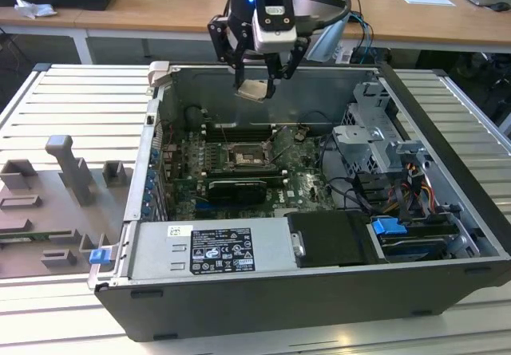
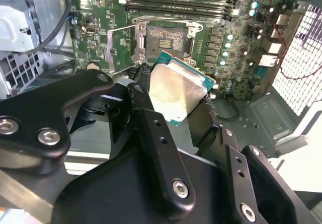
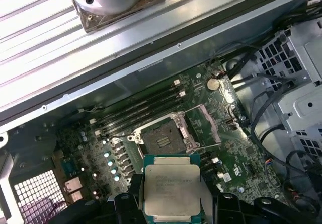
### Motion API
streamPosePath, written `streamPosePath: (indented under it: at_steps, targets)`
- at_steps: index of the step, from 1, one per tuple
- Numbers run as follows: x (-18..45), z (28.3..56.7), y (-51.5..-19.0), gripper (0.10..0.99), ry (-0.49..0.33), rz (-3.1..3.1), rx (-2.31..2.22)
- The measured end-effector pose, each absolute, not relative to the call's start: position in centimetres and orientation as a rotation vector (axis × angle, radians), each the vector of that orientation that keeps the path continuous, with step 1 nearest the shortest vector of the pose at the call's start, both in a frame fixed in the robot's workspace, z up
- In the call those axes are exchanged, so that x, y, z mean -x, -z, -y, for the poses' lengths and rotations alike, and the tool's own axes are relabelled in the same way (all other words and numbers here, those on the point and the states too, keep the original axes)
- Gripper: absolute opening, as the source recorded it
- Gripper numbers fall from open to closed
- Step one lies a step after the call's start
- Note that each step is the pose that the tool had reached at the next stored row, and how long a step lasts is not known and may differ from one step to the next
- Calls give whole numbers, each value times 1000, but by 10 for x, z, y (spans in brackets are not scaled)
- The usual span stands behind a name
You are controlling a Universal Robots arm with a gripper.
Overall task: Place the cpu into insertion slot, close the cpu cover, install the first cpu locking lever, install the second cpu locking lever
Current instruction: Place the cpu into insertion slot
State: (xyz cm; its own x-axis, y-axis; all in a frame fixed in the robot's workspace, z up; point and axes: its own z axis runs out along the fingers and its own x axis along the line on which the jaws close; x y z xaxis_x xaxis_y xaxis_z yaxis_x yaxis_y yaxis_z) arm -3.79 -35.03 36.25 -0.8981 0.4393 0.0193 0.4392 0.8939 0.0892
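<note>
In the exterior view, right of the computer case's [image 1: 152, 171] left wall, the gripper [image 1: 257, 85] hangs over the far side, fingers clamped on the cpu [image 1: 253, 92], which is held in the air. Nearer, on the board, the insertion slot [image 1: 243, 157] lies bare, with the cpu cover [image 2: 110, 50] swung open. Placing is the step in hand. It likely calls for squaring the chip over the socket and lowering it flat. The drive cage [image 1: 375, 132] stands right.

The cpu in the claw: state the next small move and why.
Probably lower the claw toward the square black-framed insertion slot: the small silver-faced square cpu is gripped high above the green board, the slot lies bare, and its silver metal frame cover stands open.
</note>
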Motion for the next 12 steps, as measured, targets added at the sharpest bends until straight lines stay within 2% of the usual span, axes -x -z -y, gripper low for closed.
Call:
streamPosePath:
  at_steps: [12]
  targets:
    - [38, 350, -361, 541, -142, -2972, -978]
